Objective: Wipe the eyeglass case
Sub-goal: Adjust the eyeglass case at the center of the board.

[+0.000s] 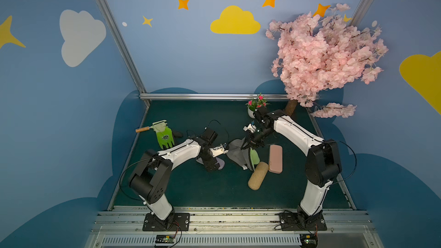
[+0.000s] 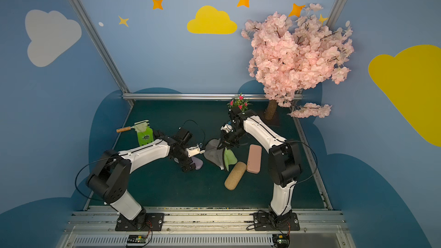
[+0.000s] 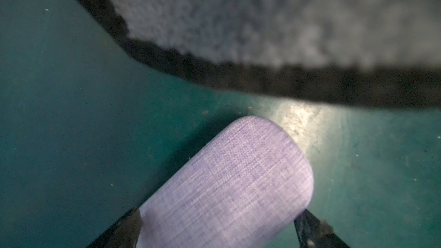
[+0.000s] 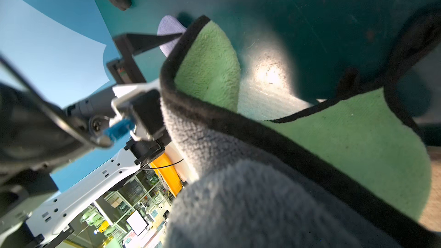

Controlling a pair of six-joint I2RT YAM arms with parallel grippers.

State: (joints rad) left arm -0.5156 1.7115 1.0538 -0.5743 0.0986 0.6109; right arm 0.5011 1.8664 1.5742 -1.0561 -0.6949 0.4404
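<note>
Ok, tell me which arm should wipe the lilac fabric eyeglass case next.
Right. The right pincer is shut on the grey-and-green microfibre cloth, close to the lilac fabric eyeglass case. The left pincer is closed on that case, holding no cloth.

Three eyeglass cases are in view: a lilac woven-fabric eyeglass case [image 3: 226, 187], a tan cork eyeglass case [image 1: 257, 175] and a pink hard-shell eyeglass case [image 1: 275, 159]. There is one grey-and-green fleecy cloth with black edging [image 1: 235, 150], one bright green work glove [image 1: 164, 137], one wooden-handled tool [image 1: 142, 129], one small white-potted plant with pink flowers [image 1: 256, 106] and one pink artificial blossom tree [image 1: 327, 58]. Two white-and-black robot arms stand here, the left arm [image 1: 176, 150] and the right arm [image 1: 298, 131].
</note>
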